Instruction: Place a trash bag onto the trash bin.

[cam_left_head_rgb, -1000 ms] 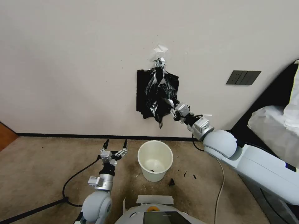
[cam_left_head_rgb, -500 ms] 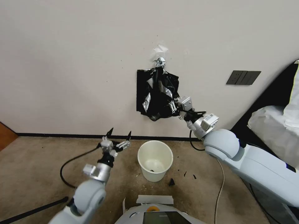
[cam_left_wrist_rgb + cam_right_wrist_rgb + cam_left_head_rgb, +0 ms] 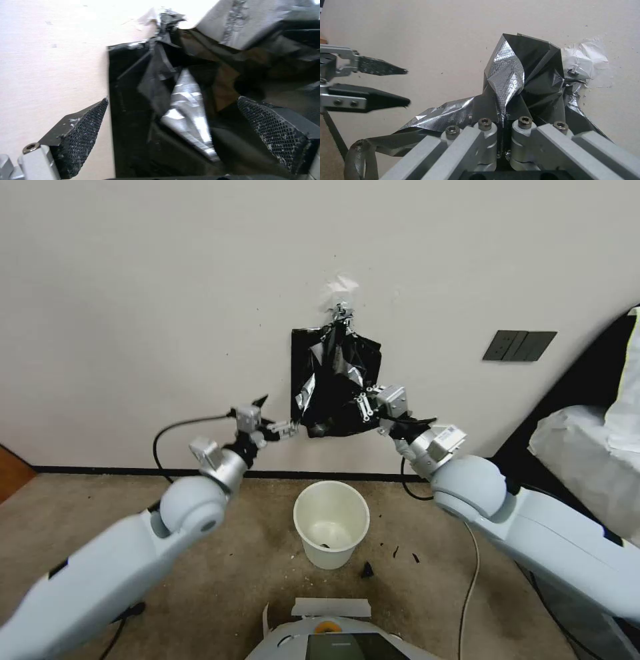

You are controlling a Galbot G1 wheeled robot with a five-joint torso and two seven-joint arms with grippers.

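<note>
Against the wall, your trash bag (image 3: 340, 380) hangs above the trash bin (image 3: 331, 523), unfitted. Right gripper (image 3: 365, 405) is clamped on it; left gripper (image 3: 277, 421), jaws apart, sits beside it.

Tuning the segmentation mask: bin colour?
Off-white trash bin, plain, no pattern; head view shows it best.

The trash bag (image 3: 340, 380) is glossy black with silvery glints. The trash bin (image 3: 331, 523) is off-white. The left pincer (image 3: 180, 140) has black, mesh-patterned pads (image 3: 83, 135). The wall (image 3: 133, 313) is cream.
</note>
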